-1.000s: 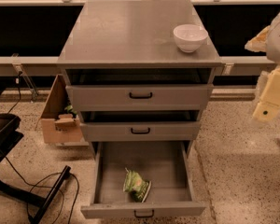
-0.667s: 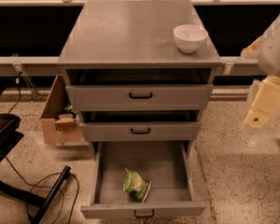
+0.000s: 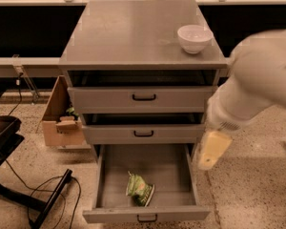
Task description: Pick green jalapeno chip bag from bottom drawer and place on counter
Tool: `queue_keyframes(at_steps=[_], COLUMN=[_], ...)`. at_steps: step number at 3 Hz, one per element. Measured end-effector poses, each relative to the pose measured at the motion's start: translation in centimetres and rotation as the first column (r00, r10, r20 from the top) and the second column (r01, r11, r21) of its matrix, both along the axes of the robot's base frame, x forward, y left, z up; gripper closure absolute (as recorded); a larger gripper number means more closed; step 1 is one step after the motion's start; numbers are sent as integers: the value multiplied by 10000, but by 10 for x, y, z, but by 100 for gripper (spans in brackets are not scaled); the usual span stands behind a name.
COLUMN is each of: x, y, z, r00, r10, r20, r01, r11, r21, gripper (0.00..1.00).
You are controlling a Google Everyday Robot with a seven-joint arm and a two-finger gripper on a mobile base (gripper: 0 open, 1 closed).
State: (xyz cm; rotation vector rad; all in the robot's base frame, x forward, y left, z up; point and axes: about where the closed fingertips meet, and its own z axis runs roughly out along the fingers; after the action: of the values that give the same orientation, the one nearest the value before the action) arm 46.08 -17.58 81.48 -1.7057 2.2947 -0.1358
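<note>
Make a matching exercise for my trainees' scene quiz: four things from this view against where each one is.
Things:
1 green jalapeno chip bag
2 white bowl
3 cardboard box
4 gripper

Places:
A on the counter, near its right edge
B by the right side of the drawer holding the bag
C inside the open bottom drawer
D on the floor, left of the drawers

Pairs: 1-C, 2-A, 3-D, 4-B

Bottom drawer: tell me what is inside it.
Only the green jalapeno chip bag lies in the bottom drawer, near its front, on the bare floor. The gripper hangs at the drawer's right edge and leaves that wall in view.
</note>
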Motion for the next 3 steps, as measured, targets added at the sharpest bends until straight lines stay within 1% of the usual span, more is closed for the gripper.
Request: queue_keyframes(at_steps=[1, 2, 3], x=[19, 43, 59], y=[21, 45, 59], z=[-98, -182, -258], r00=[9995, 9990, 9949], r10=[31, 130, 159], r20=[-314, -420, -995], r01=[-42, -139, -121], r11=[9994, 9997, 9992], r21=[-350, -200, 382], gripper=[0, 0, 0])
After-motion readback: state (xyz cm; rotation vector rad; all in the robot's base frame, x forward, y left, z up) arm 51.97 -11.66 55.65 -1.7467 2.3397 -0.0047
